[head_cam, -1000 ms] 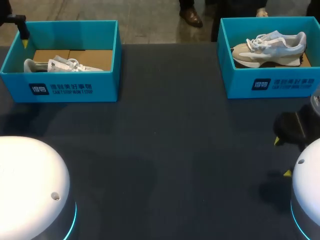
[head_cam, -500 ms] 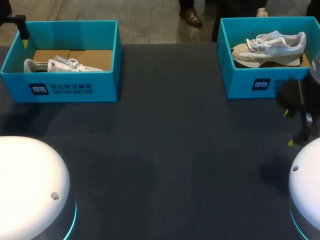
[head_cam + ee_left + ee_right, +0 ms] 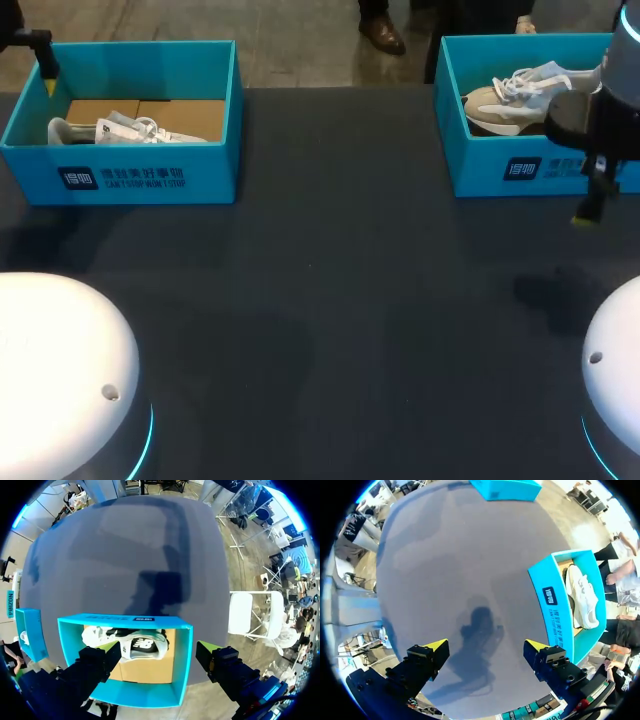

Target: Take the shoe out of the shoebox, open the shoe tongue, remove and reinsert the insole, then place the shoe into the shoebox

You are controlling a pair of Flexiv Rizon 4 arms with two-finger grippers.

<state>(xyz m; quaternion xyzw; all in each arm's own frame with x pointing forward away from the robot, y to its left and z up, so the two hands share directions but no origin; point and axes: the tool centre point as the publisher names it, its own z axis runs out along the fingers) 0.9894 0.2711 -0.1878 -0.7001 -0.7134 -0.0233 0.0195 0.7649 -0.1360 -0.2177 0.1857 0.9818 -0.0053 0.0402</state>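
Two yellow-tipped fingers of the left gripper (image 3: 159,649) are held wide apart, and nothing is gripped. It is hung over the far outer end of the left bright blue cardboard shoebox (image 3: 182,655). A white sneaker (image 3: 127,642) is laid inside, its length along the box's long front wall; which way its toe points cannot be told. The right gripper (image 3: 486,644) is spread wide too, with nothing in it, above the dark grey table (image 3: 350,300), just in front of the right blue shoebox (image 3: 547,580). A beige and white sneaker (image 3: 510,95) is stood on its sole inside, lengthwise, toe toward the table's middle. Both boxes are set at the table's far edge, well apart, with a broad stretch of table between them.
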